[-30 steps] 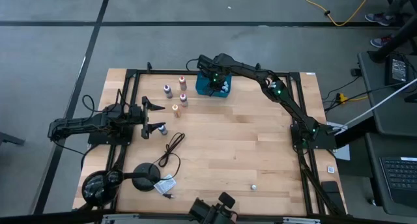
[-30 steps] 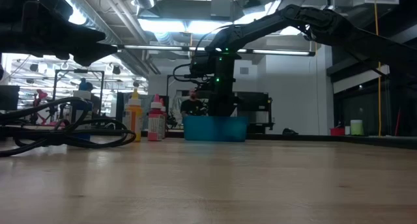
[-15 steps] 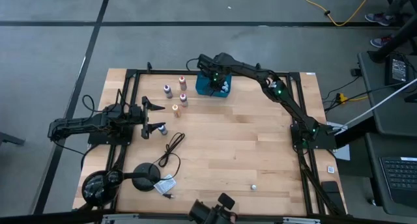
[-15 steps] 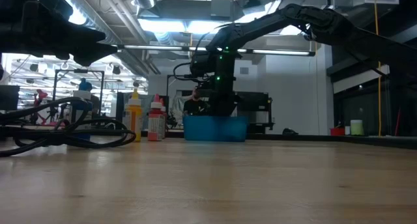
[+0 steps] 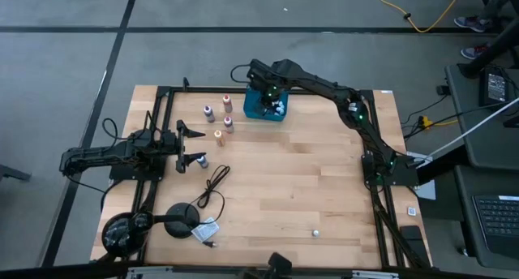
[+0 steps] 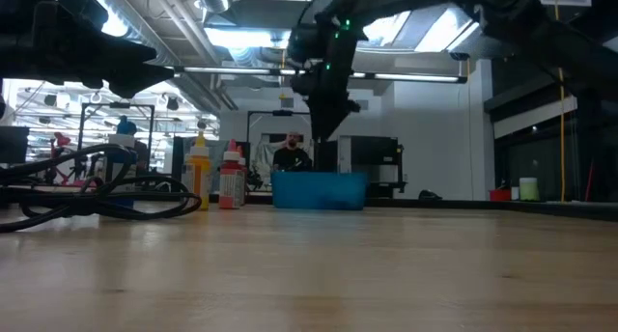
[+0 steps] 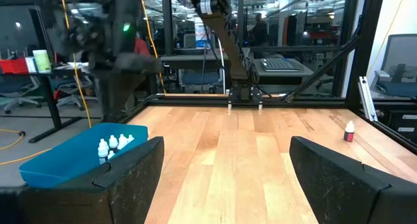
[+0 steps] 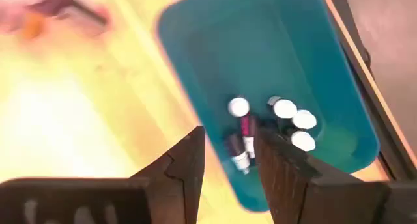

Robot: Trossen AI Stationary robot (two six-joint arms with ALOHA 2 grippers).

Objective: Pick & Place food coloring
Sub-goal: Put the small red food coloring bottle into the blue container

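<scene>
While the right arm reaches across the far side of the tabletop (image 5: 300, 190), its right end effector (image 5: 271, 92) hangs above the teal tray (image 5: 258, 110), fingers (image 8: 186, 165) apart with a moderate gap and nothing between them. Seen from the right wrist, several food coloring bottles (image 8: 273, 123) lie inside the tray, white caps clustered together, one dark-bodied bottle lying beside them. Four more bottles (image 5: 219, 121) stand upright on the wood just beside the tray, toward the left arm. The left end effector (image 5: 192, 146) waits near the tabletop's left edge, its fingers spread wide and empty, with a small bottle by its lower fingertip. A black cable (image 5: 212, 188) lies coiled nearby.
</scene>
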